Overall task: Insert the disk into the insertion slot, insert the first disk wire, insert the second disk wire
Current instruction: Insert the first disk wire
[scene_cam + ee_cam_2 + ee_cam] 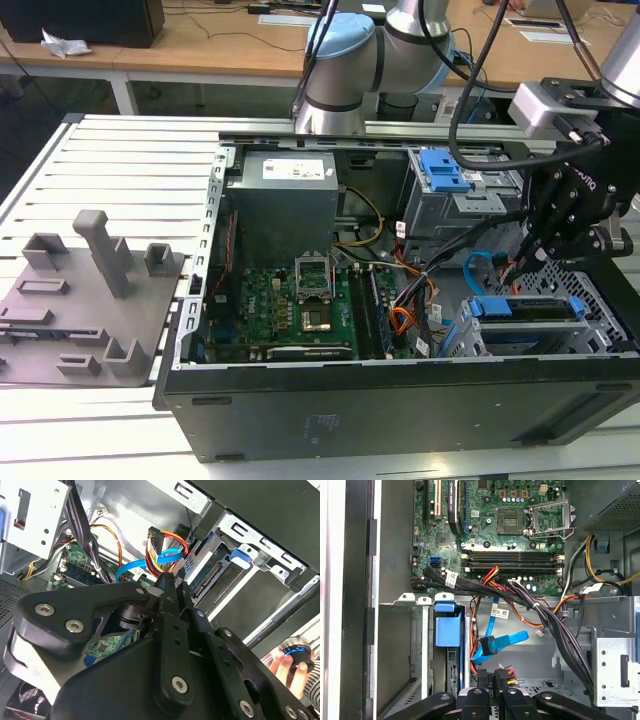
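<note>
The disk (525, 312), silver in a bright blue carrier (447, 630), sits inside the perforated insertion slot (600, 300) at the case's corner on the exterior view's right. In the second wrist view its connector edge (210, 575) faces the open case. My gripper (525, 262) hangs just above and beside the disk. Its fingers (482, 682) are closing on the first disk wire (161, 550), an orange, red and dark bundle with a black plug (504, 672). The second disk wire (500, 642), light blue, loops loose next to the gripper (167, 580).
The open case holds a green motherboard (290, 300), a grey power supply (280, 190) and a taller grey bay with a blue latch (445, 170). Thick black cables (550, 620) cross near the gripper. A grey fixture plate (90, 290) lies outside. A hand (285, 665) rests on a knob.
</note>
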### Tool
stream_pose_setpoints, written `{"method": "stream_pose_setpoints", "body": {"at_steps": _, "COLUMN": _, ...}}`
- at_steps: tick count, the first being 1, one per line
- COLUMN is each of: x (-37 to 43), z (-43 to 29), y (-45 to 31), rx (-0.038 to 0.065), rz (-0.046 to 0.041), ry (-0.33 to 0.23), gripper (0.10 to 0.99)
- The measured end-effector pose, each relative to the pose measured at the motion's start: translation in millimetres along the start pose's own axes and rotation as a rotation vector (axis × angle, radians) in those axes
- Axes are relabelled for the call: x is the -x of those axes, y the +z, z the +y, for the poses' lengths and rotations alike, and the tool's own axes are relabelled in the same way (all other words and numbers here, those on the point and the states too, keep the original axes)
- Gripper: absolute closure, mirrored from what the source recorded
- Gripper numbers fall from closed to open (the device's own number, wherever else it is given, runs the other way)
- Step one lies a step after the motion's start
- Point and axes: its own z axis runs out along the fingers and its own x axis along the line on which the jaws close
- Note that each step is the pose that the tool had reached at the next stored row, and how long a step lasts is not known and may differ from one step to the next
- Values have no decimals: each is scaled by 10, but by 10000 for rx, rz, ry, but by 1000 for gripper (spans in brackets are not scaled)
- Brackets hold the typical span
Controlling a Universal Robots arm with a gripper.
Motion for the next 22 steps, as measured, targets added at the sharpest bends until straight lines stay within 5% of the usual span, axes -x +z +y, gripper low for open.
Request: {"method": "stream_pose_setpoints", "body": {"at_steps": 22, "x": -39, "z": -52, "y": -2, "rx": 3, "rz": 5, "ry": -1, "gripper": 918}}
